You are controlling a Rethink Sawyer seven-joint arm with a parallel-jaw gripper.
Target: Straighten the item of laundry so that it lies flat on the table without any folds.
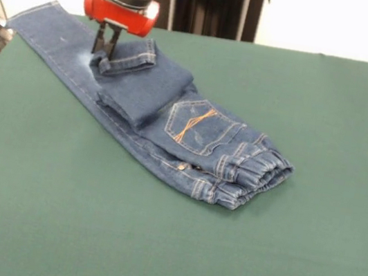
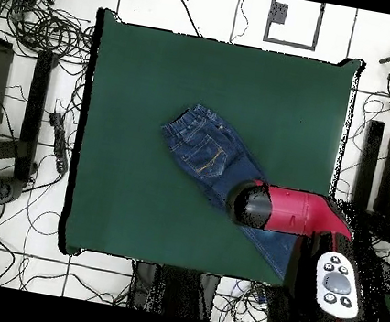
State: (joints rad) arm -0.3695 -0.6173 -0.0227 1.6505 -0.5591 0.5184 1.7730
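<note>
While the jeans [image 1: 172,125] lie across the table [image 1: 153,245] with one leg doubled back over the seat, the gripper [image 1: 104,47] stands directly above that leg's cuff, its dark fingers closed on the hem. The straight leg runs off behind the gripper; pocket and gathered waistband lie well apart from it, toward the table's middle.

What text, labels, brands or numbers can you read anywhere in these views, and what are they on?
No readable text in either view.
The jeans show only orange pocket stitching, no legible label.
The gripper and the red arm carry no visible markings.
The grey button pad on the arm has small button symbols, too small to read.
The green table is plain.
</note>
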